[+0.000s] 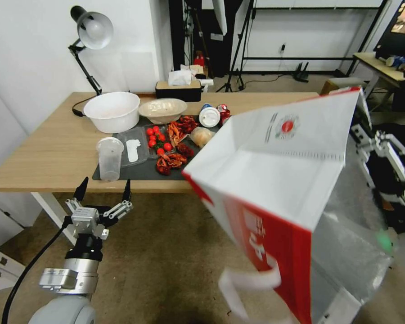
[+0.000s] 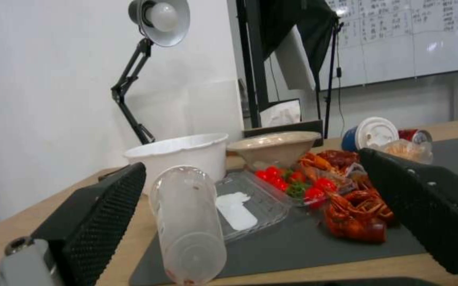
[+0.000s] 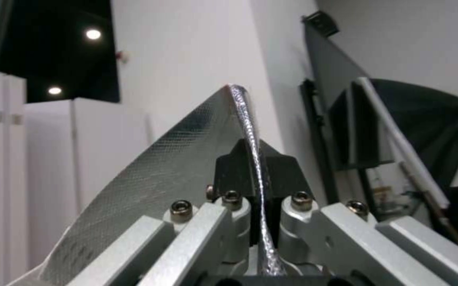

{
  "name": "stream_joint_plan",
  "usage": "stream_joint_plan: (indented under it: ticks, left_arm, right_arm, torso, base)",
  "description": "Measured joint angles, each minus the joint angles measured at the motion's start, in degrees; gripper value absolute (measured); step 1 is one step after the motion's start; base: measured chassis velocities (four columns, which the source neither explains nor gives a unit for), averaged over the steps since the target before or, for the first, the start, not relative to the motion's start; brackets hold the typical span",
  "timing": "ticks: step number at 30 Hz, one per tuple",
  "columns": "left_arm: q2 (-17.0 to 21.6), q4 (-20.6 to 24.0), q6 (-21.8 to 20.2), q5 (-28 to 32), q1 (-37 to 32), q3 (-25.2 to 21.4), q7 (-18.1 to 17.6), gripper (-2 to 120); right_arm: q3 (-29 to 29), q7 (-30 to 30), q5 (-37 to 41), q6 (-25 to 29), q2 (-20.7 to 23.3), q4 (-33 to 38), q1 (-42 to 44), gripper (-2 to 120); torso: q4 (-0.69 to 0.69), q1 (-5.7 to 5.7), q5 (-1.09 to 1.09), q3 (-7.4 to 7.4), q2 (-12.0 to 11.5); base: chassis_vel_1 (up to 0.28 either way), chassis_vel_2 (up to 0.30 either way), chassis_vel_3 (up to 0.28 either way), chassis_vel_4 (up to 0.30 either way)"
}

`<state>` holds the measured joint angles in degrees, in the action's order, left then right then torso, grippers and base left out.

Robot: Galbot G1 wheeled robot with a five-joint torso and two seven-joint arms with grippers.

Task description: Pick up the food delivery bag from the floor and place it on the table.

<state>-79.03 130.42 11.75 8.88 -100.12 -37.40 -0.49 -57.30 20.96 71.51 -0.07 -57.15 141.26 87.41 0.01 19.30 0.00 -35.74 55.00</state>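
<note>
Item: food delivery bag (image 1: 279, 180), aloft and tilted before the table (image 1: 54, 153), its foil rim pinched by the right gripper (image 3: 255, 198); left gripper (image 1: 104, 190) spread, idle by the table edge; risk: rim slipping free, bag dropping.

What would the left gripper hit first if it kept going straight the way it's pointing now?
Probably the clear plastic cup at the near edge of the table: it sits centred between the open fingers of the left gripper. Depth is unclear, so the table edge may come first.
</note>
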Motion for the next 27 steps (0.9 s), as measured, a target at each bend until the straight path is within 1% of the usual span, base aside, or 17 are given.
stream_joint_plan:
  ticks: [1, 2, 3, 5, 6, 9, 10, 12, 14, 17, 18, 21, 25, 27]
  left_arm:
    - [-0.1, 0.1, -0.1, -0.1, 0.0, 0.1, 0.0, 100]
    - [-0.1, 0.1, -0.1, -0.1, 0.0, 0.1, 0.0, 100]
    - [-0.2, 0.2, -0.3, -0.2, 0.1, 0.1, 0.0, 100]
    - [-0.3, 0.4, -0.5, -0.4, 0.1, 0.1, 0.0, 100]
    - [-0.3, 0.4, -0.5, -0.4, 0.1, 0.1, 0.0, 100]
    - [-0.6, 0.7, -0.6, -0.6, 0.0, 0.3, 0.1, 100]
    - [-0.6, 0.7, -0.6, -0.6, 0.0, 0.3, 0.1, 100]
    - [-0.9, 0.9, -0.7, -0.9, -0.1, 0.5, 0.2, 100]
    - [-1.0, 0.9, -0.7, -1.1, -0.1, 0.5, 0.2, 100]
    - [-1.5, 0.9, -0.7, -1.6, -0.2, 0.8, 0.4, 100]
    - [-1.5, 0.9, -0.7, -1.6, -0.2, 0.8, 0.4, 100]
    - [-1.9, 0.9, -0.7, -2.0, -0.3, 1.0, 1.0, 100]
    - [-2.3, 0.9, -0.6, -2.3, -0.3, 1.3, 1.1, 100]
    - [-2.7, 0.9, -0.6, -2.7, -0.3, 1.7, 1.2, 100]
  right_arm:
    - [0.6, -3.1, 0.0, 0.4, 0.8, 0.0, -1.3, 0]
    - [0.6, -3.1, 0.0, 0.4, 0.8, 0.0, -1.3, 0]
    - [1.2, -6.2, 0.3, 0.8, 1.8, -0.2, -2.8, 0]
    - [2.0, -10.1, 0.9, 1.2, 3.2, -0.7, -4.8, 0]
    - [2.0, -10.1, 0.9, 1.2, 3.2, -0.7, -4.8, 0]
    - [3.2, -15.4, 2.3, 1.6, 4.9, -1.9, -7.8, 0]
    - [3.2, -15.4, 2.3, 1.6, 4.9, -1.9, -7.8, 0]
    - [4.4, -18.3, 2.8, 2.0, 5.9, -2.8, -9.8, 0]
    - [4.7, -19.1, 3.0, 2.1, 6.1, -3.2, -10.4, 0]
    - [6.1, -22.5, 4.2, 2.6, 7.2, -4.8, -13.0, 0]
    - [6.1, -22.5, 4.2, 2.6, 7.2, -4.8, -13.0, 0]
    - [7.3, -26.2, 6.4, 3.1, 8.9, -6.6, -16.1, 0]
    - [8.2, -27.9, 7.8, 3.6, 10.2, -8.0, -17.9, 0]
    - [9.3, -29.7, 9.1, 4.3, 11.5, -9.7, -20.1, 0]
  torso:
    - [0.0, 0.0, 0.0, 0.0, 0.0]
    - [0.0, 0.0, 0.0, 0.0, 0.0]
    - [0.0, 0.0, 0.0, 0.01, 0.0]
    - [0.0, -0.02, 0.0, 0.02, 0.0]
    - [0.0, -0.02, 0.0, 0.02, 0.0]
    - [0.0, -0.02, 0.0, 0.03, 0.0]
    - [0.0, -0.02, 0.0, 0.03, 0.0]
    - [0.0, -0.02, 0.01, 0.03, -0.1]
    - [0.0, -0.02, 0.0, 0.03, -0.1]
    - [0.0, -0.02, 0.01, 0.04, -0.1]
    - [0.0, -0.02, 0.01, 0.04, -0.1]
    - [0.0, -0.03, 0.0, 0.04, -0.1]
    - [0.0, -0.03, 0.0, 0.04, -0.1]
    - [0.0, -0.03, 0.01, 0.05, -0.1]
  base:
    - [0.0, 0.0, 0.0, 0.0]
    - [0.0, 0.0, 0.0, 0.0]
    - [0.0, 0.0, 0.0, 0.0]
    - [0.0, 0.0, 0.0, 0.0]
    - [0.0, 0.0, 0.0, 0.0]
    - [0.0, 0.0, 0.0, 0.0]
    - [0.0, 0.0, 0.0, 0.0]
    - [0.0, 0.0, 0.0, 0.0]
    - [0.0, 0.0, 0.0, 0.0]
    - [0.0, 0.0, 0.0, 0.0]
    - [0.0, 0.0, 0.0, 0.0]
    - [0.0, 0.0, 0.0, 0.0]
    - [0.0, 0.0, 0.0, 0.0]
    - [0.0, 0.0, 0.0, 0.0]
